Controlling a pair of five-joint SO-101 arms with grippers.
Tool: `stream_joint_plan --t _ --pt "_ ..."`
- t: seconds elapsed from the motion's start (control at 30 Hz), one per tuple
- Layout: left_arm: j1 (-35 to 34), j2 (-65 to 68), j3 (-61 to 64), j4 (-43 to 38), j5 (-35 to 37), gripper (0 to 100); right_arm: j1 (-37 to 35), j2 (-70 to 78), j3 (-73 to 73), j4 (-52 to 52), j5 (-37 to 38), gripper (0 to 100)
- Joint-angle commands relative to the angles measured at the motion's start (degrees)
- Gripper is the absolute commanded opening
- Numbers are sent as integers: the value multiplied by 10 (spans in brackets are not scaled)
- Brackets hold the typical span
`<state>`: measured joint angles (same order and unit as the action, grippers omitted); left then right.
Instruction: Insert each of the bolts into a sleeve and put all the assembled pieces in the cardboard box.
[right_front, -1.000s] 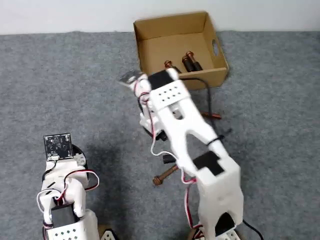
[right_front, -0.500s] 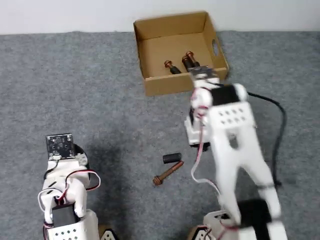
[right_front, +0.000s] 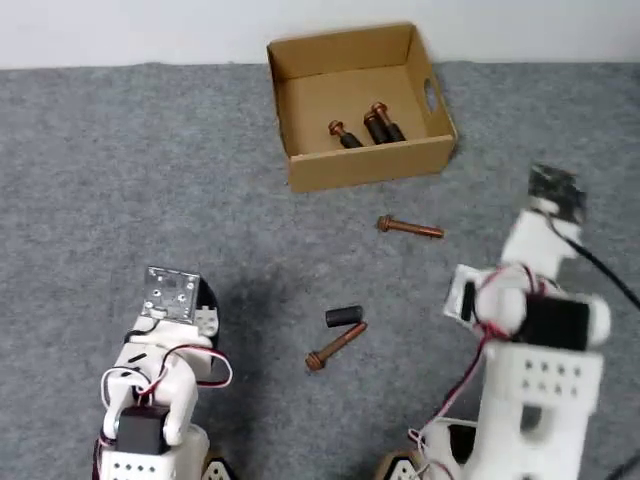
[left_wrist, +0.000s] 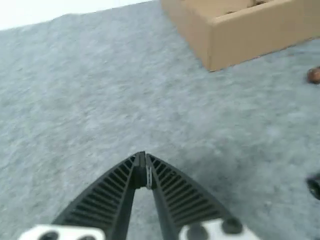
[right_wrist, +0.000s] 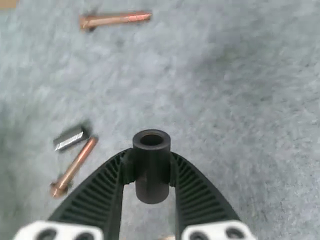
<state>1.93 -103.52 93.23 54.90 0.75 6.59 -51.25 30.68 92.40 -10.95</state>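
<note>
Above the carpet (right_wrist: 250, 75), right claw (right_wrist: 150, 156) grips a black sleeve (right_wrist: 151, 176); left claw (left_wrist: 142, 161) clenched.

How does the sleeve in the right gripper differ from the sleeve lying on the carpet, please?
The held sleeve is clamped in the right gripper, while the loose sleeve lies free on the carpet. The held sleeve turns its open bore towards the right wrist camera, whereas the loose sleeve lies on its side next to a bolt. Both are short, dark tubes with no bolt sticking out.
</note>
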Motion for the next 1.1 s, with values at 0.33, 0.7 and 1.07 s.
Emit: stream_joint_plan --t 0.33,0.7,1.07 --pt "43 138 -138 62 -1 8 34 -342 280 -87 28 9" --pt "193 411 -296 62 1 8 67 -520 346 -90 72 9" --pt "308 667 -449 66 1 43 67 -505 350 -91 71 9"
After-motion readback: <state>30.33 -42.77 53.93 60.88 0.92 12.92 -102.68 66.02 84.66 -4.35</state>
